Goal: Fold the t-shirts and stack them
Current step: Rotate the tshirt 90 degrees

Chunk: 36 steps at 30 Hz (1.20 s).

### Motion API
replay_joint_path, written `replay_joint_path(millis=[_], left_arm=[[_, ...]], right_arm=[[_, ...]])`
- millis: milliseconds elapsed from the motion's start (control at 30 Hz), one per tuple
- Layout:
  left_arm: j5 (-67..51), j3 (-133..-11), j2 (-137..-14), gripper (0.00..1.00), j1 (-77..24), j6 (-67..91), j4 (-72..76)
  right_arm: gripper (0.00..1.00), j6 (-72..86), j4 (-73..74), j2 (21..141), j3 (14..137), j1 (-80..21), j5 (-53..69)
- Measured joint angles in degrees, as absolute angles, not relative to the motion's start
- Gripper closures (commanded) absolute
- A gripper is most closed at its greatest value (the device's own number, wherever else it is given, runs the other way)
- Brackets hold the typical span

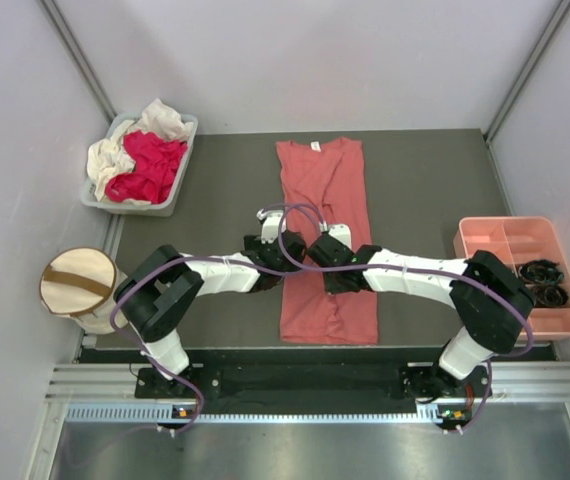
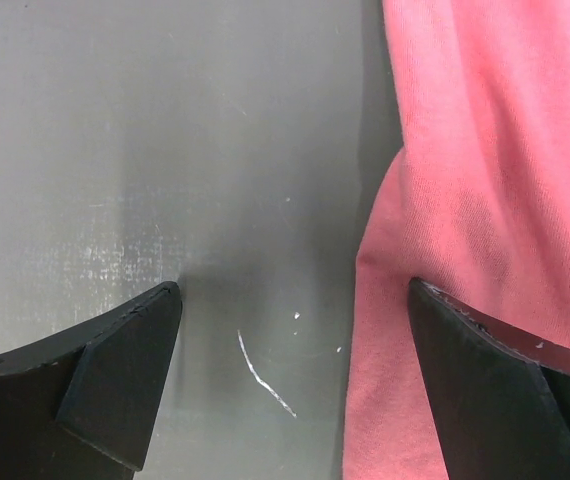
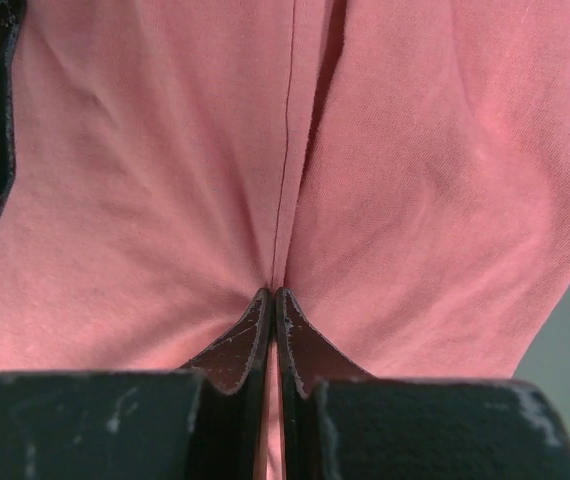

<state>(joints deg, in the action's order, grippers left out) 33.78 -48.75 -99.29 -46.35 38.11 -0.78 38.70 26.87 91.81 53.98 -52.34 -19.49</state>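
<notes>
A salmon-pink t-shirt (image 1: 325,190) lies folded into a long narrow strip in the middle of the dark mat, its white neck label at the far end. My left gripper (image 2: 295,300) is open, low over the shirt's left edge (image 2: 465,200), one finger over bare mat and one over cloth. My right gripper (image 3: 274,295) is shut, pinching a fold of the salmon-pink t-shirt (image 3: 415,150) near its middle. Magenta-red (image 1: 150,165) and cream-white (image 1: 160,120) t-shirts lie crumpled in a grey bin at the back left.
The grey bin (image 1: 187,135) stands at the back left corner. A cream drum-shaped fabric bin (image 1: 80,285) with a brown strap sits left of the mat. A salmon-pink plastic tray (image 1: 515,240) with black items stands at the right.
</notes>
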Motion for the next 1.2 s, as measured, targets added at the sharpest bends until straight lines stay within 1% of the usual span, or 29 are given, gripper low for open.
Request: replay_joint_path(millis=[300,533,600,633,700,733,833,967,1200], left_arm=[[35.7,-48.1,-99.4,0.01,-47.1,39.9,-0.4],[36.3,-47.8,-99.4,0.01,-47.3,40.2,-0.1],[36.4,-47.8,-99.4,0.01,-47.3,40.3,-0.1],[36.4,-47.8,-99.4,0.01,-47.3,40.3,-0.1],[36.4,-47.8,-99.4,0.01,-47.3,40.4,-0.1],[36.4,-47.8,-99.4,0.01,-47.3,40.4,-0.1],[36.5,-47.8,-99.4,0.01,-47.3,40.4,-0.1],[36.6,-47.8,-99.4,0.01,-47.4,40.6,-0.2],[36.9,-46.4,-97.5,0.01,-47.4,42.1,-1.8]], right_arm=[[1.00,39.6,27.1,91.1,53.9,-52.3,-19.8],[1.00,41.2,28.8,84.5,52.9,-52.3,-22.4],[0.96,41.5,29.5,83.4,52.9,-52.3,-23.0],[0.89,41.6,29.7,83.2,52.9,-52.3,-23.1],[0.82,42.0,30.1,83.2,52.9,-52.3,-23.1],[0.74,42.1,30.4,83.2,52.9,-52.3,-23.1],[0.64,42.5,31.5,83.2,52.8,-52.4,-23.1],[0.59,43.3,33.0,83.2,52.3,-52.4,-23.5],[0.53,44.9,35.4,82.1,52.1,-52.4,-26.7]])
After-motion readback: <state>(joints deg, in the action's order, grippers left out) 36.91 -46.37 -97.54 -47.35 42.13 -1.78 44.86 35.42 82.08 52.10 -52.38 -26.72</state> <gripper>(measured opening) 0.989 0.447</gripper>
